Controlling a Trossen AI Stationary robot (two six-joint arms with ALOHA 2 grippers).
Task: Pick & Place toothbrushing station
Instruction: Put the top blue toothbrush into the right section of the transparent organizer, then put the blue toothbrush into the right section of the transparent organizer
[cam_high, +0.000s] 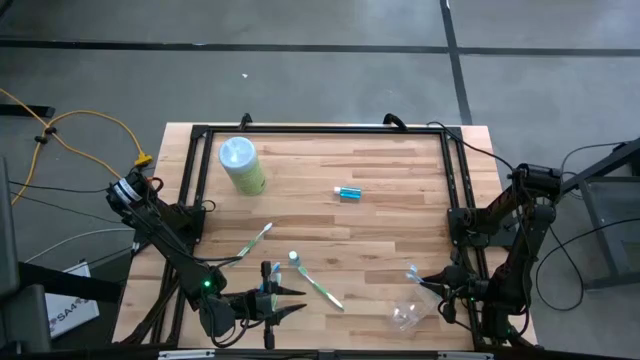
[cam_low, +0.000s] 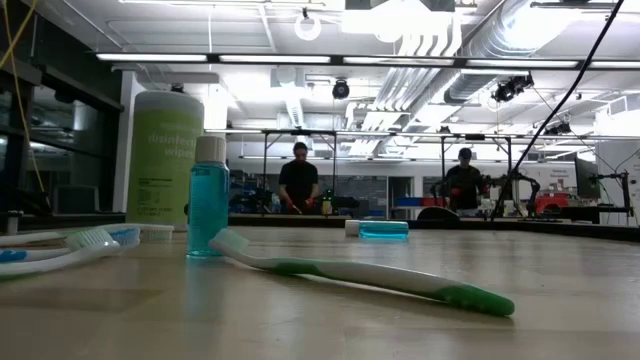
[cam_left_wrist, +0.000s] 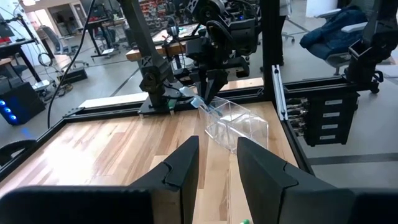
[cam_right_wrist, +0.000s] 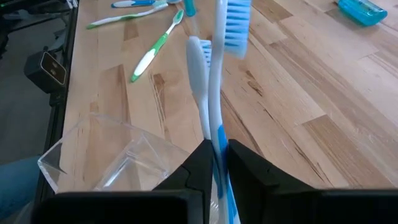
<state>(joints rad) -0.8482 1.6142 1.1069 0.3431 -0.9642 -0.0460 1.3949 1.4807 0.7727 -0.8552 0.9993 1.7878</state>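
My right gripper (cam_right_wrist: 216, 163) is at the table's near right, shut on two white-and-blue toothbrushes (cam_right_wrist: 214, 81) whose heads stick out past the fingers. The clear plastic cup (cam_high: 408, 314) lies on its side just beside it. A green-and-white toothbrush (cam_high: 318, 283) and another toothbrush (cam_high: 252, 242) lie flat on the table near the middle front, by a small blue bottle (cam_low: 208, 195). The small blue tube (cam_high: 348, 193) lies mid-table. My left gripper (cam_left_wrist: 217, 165) stands open at the near left, level, with nothing between its fingers. My right gripper pinches the handles of both toothbrushes (cam_right_wrist: 216, 142) side by side between its two fingers. The fingers slant down over the table's near right corner and lie across the handles. The bristle heads (cam_right_wrist: 231, 25) point away from the gripper, clear of the table. The handles' lower ends are hidden by the fingers.
A pale-green canister (cam_high: 241, 165) with a light-blue lid stands at the far left. A black frame (cam_high: 320, 128) runs along the table's far, left and right edges. People stand far off in the room behind the table.
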